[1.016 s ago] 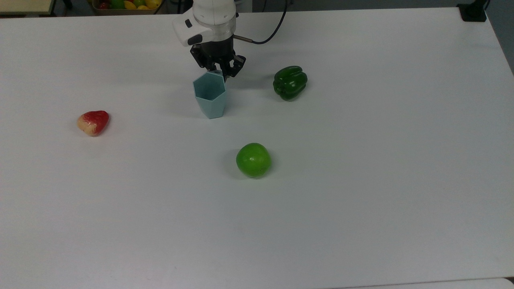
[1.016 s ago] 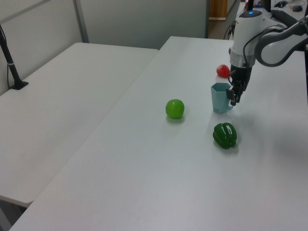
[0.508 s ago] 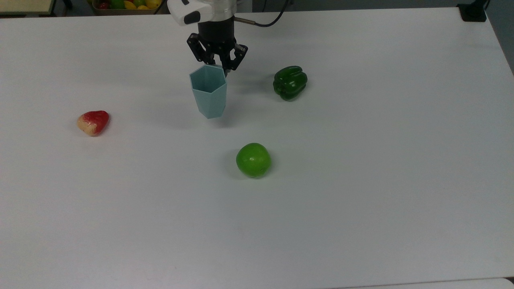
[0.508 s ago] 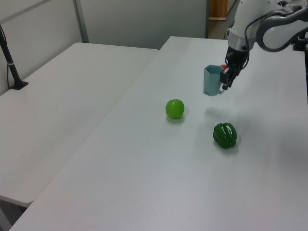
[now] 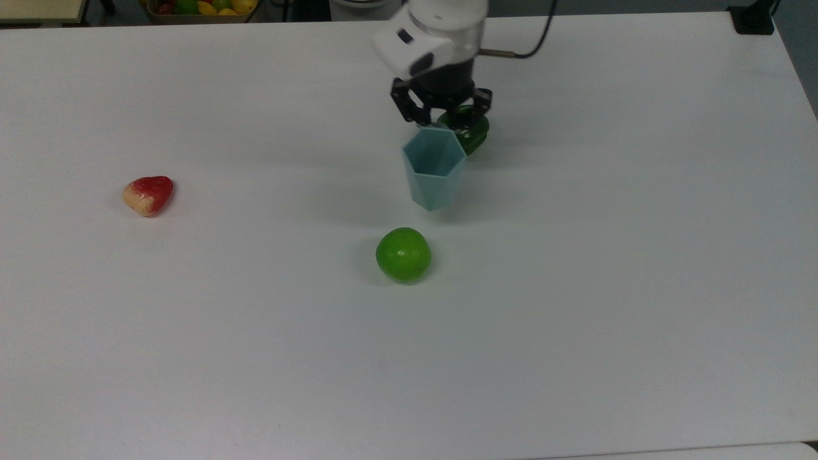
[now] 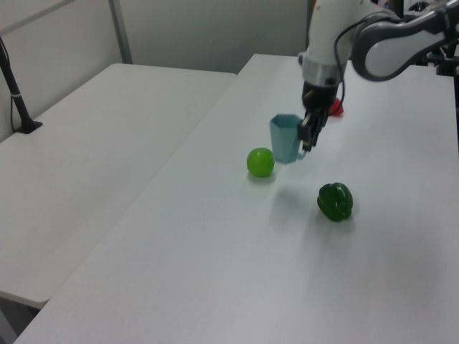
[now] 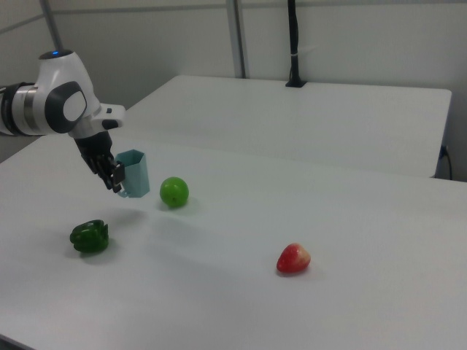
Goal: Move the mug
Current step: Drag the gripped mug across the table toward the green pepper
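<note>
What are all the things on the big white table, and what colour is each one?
mug: 1, pale blue-teal, held up off the table by the pincer
apple: 1, bright green, middle of the table
pepper: 1, dark green, resting on the table
strawberry-shaped fruit: 1, red and cream, near the top view's left
table: 1, white, under everything
pincer: 1, black, on the white arm, shut on the mug's handle

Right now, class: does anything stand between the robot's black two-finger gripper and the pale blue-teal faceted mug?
No. The black two-finger gripper is shut on the pale blue-teal faceted mug at its handle and holds it clear of the white table. The dark green bell pepper and the round green apple lie apart from it.
</note>
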Controlling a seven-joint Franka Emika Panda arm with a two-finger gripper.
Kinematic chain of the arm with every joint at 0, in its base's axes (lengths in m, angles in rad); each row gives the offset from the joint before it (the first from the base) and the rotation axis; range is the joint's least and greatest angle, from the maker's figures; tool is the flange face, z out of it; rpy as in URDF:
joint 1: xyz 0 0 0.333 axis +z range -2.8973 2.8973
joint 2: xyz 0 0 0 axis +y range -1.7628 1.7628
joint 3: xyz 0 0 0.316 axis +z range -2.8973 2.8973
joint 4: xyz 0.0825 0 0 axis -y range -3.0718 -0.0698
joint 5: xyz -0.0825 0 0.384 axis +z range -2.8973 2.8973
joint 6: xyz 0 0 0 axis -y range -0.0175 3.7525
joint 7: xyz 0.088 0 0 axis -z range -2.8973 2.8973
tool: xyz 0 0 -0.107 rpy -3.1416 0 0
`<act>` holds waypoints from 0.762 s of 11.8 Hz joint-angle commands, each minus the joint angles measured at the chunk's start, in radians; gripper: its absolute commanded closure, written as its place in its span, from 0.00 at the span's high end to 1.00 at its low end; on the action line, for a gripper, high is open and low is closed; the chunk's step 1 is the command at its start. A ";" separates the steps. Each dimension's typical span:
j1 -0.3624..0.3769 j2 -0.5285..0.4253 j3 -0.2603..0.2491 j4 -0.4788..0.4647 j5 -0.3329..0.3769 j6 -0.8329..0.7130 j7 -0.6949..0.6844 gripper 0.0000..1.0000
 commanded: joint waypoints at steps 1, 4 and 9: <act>0.080 0.120 -0.005 0.066 -0.038 -0.031 0.078 0.08; 0.102 0.166 -0.005 0.063 -0.076 0.019 0.129 0.14; 0.102 0.181 -0.003 0.066 -0.104 0.033 0.184 1.00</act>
